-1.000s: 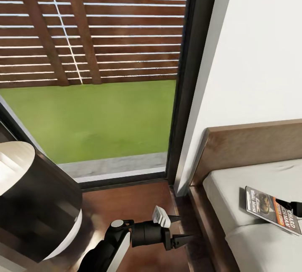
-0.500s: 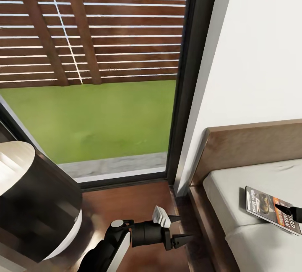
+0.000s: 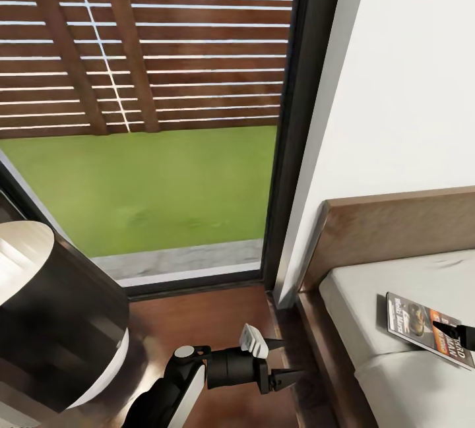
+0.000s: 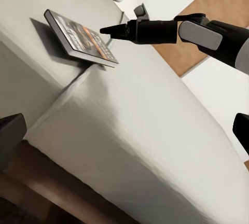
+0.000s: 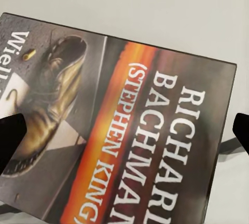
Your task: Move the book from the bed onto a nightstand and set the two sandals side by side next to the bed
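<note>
Lying on the bed (image 3: pixel 409 283) just under the right gripper (image 4: pixel 106 29), jaws spread: the book (image 5: pixel 119 125). Left gripper (image 3: pixel 280 362) hanging open beside the frame. Reading "RICHARD BACHMAN" at the right wrist.

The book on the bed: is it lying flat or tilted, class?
Tilted. The book rests face up on the bed with one edge lifted off the mattress, casting a dark shadow beneath.

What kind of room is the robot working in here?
Most likely a bedroom: a bed with a wood headboard and pale mattress, a paperback book lying on it, and a tall dark-framed window beside it overlooking grass.
</note>
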